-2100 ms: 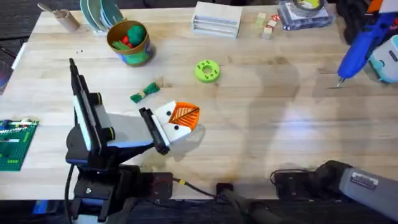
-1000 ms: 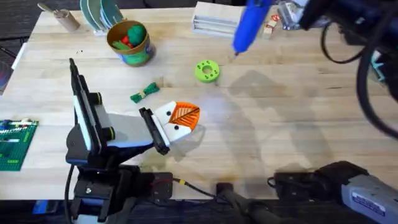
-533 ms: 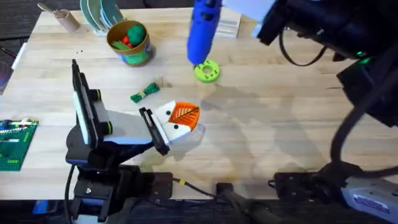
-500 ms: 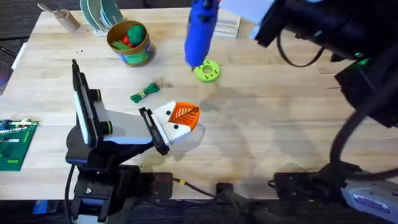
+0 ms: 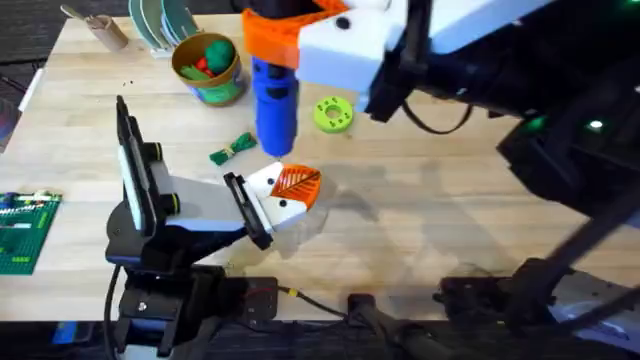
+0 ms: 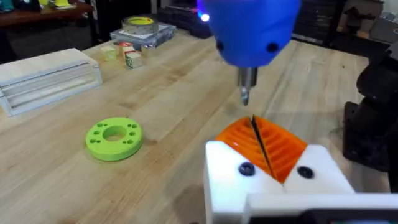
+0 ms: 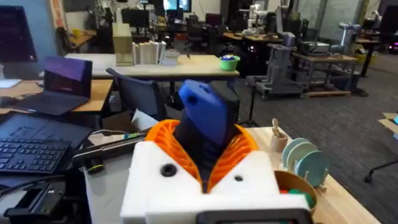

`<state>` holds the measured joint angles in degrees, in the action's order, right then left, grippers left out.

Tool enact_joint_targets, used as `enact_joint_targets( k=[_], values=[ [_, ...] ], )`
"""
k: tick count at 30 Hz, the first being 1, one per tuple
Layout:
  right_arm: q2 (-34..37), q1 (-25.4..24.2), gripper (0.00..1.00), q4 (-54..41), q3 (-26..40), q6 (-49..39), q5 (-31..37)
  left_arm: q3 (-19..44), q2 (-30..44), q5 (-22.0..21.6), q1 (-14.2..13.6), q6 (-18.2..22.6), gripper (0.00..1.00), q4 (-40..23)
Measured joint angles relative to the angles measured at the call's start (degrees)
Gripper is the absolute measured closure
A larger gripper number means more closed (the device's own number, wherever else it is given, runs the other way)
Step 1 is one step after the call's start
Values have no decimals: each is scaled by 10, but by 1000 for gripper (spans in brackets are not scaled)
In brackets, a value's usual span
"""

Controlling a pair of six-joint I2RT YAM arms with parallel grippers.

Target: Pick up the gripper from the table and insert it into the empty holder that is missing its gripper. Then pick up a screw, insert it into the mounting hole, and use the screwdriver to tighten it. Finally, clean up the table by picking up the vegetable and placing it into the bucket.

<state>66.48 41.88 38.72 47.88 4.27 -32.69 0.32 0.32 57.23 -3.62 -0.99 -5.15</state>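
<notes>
Reaching across the middle of the table, the right gripper (image 5: 290, 40) is clamped on the screwdriver (image 5: 274, 100), with its orange pads pressed on both sides of the blue body. In the right wrist view the same blue body (image 7: 205, 127) stands between the orange ribbed pads (image 7: 163, 140) and the white blocks. The screwdriver hangs nearly upright, and its thin metal bit (image 6: 247, 93) points down, just above the orange ribbed gripper (image 6: 264, 146) but apart from it.

The left gripper (image 5: 285, 192) rests low over the table near the middle. Its white holder (image 6: 273, 186) carries the orange gripper, which in the overhead view (image 5: 297, 184) sits on the white block. Two dark screw heads show on the front face of this white block. A thin dark line runs between the orange ribs, so the fingers look close together, with nothing between them.

The vegetable (image 5: 232, 150) lies on the table between the bucket and the left gripper, close to the screwdriver body but not touching it. The bucket (image 5: 209, 68) stands at the far left part of the table and holds a round green toy and a red one. The lime-green ring (image 5: 333, 114) lies flat just beside the screwdriver, on its right; it also shows in the left wrist view (image 6: 114, 138).
</notes>
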Motion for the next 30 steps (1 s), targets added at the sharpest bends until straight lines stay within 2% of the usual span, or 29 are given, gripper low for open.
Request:
enact_joint_targets(
  k=[11,30],
  values=[
    [33,33,970,16,0,0,0,0,0,0,0,-1,984,0],
    [60,35,970,16,0,1,1,0,0,0,0,-4,984,0]
  ],
)
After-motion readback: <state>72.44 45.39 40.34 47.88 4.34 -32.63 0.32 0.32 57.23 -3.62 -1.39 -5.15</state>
